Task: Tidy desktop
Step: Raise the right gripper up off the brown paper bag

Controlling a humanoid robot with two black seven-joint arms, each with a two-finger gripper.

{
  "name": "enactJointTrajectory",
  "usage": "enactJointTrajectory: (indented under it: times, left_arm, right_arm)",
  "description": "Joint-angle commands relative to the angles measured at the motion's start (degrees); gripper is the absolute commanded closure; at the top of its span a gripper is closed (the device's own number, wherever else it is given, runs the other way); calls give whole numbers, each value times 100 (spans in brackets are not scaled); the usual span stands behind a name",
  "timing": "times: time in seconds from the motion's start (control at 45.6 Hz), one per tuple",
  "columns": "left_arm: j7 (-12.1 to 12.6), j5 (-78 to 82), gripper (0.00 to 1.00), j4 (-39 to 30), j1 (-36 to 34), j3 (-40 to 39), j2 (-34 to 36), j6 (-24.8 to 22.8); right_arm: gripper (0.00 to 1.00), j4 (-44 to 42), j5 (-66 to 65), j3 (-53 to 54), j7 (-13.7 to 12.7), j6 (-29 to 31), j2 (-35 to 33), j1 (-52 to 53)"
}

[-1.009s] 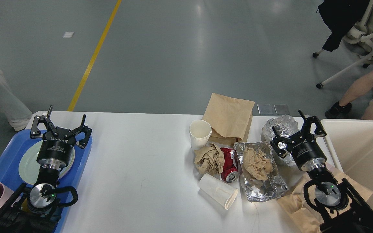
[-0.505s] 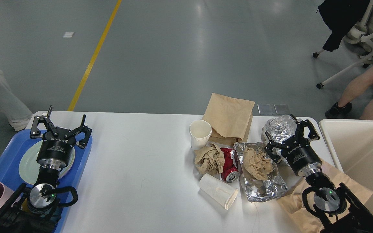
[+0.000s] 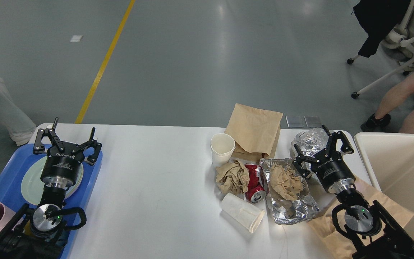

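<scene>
Grey glossy floor [image 3: 192, 64] — yellow line [image 3: 104, 63], office chair [image 3: 403, 39]

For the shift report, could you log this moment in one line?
left gripper open above blue tray | right gripper open at foil ball

White rectangular desktop [image 3: 156, 180]: blue plastic tray [image 3: 2, 187] at left edge, pale round plate [image 3: 31, 183] on it. Cream plastic bin [image 3: 404, 172] at right edge. Between them, right of centre: upright white paper cup [image 3: 222, 148], brown paper bag [image 3: 253, 131] behind, crushed red can [image 3: 254, 181] in front.
</scene>
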Motion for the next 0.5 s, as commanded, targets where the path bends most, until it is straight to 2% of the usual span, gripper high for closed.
enactJointTrajectory:
  times: [0.0,0.11,0.132,0.154,0.176,0.329,0.483]
  left_arm:
    - [1,0,3,-6,-1,0,-3,0]
    - [1,0,3,3,-1,0,-3,0]
    - [1,0,3,-6,-1,0,-3,0]
    - [1,0,3,-6,-1,0,-3,0]
    - [1,0,3,-6,-1,0,-3,0]
    - [1,0,3,3,-1,0,-3,0]
    - [1,0,3,3,-1,0,6,0]
  right_arm:
    - [0,88,-9,35,73,-15,-32,0]
    - [0,106,-18,53,389,-234,-137,17]
    - [0,106,-18,53,511,-313,-189,26]
    - [0,114,-9,44,756,-497,-338,35]
    - [0,123,-9,44,794,-533,-374,35]
    - [0,264,17,-149,803,-543,-752,-35]
    - [0,272,96,-922,794,-551,-1358,175]
